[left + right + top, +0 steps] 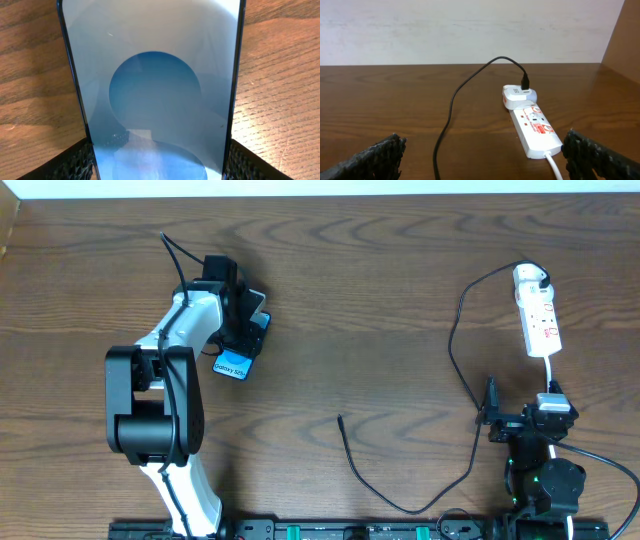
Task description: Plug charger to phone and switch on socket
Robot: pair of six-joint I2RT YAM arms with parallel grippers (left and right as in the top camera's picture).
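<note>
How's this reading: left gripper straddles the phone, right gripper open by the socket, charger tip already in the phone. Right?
Wrong on the charger tip: overhead shows it lying loose on the table, far from the phone, unplugged. The rest holds: left gripper straddles the phone, right gripper open by the socket.

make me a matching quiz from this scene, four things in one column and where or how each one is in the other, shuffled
Things:
1. phone
2. charger tip
3. socket
4. right fingers

States:
a. spread wide, nothing between them
b. lying loose on the table, plugged into nothing
c. flanked by the left fingers
d. white, with the black cable plugged into its end block

Pairs: 1-c, 2-b, 3-d, 4-a
</note>
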